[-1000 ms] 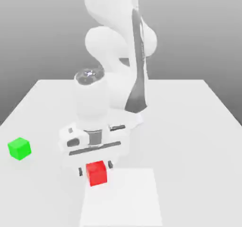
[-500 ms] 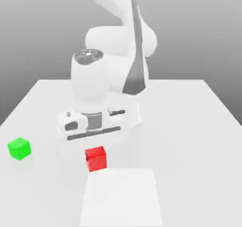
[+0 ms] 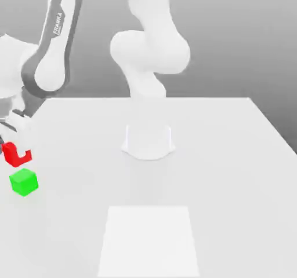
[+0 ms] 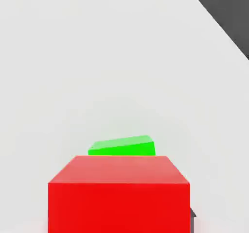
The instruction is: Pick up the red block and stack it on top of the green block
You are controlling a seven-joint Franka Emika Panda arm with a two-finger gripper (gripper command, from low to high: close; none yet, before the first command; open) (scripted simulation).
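end effector (image 3: pixel 16 146): clenched on the red block (image 3: pixel 15 153), far left in the exterior view
red block: airborne, just above the green block (image 3: pixel 24 182)
handling: likely light, rigid; flat opposite sides suit the grip
surface (image 3: pixel 220 155): white

Bright, even sim light; soft faint shadows, no glare, edges undistorted.

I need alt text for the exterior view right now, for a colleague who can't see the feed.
At the exterior view's left edge, the end effector holds the red block in the air just above the green block, which sits on the white table. The arm's white base stands mid-table, with a paler square patch nearer the camera.
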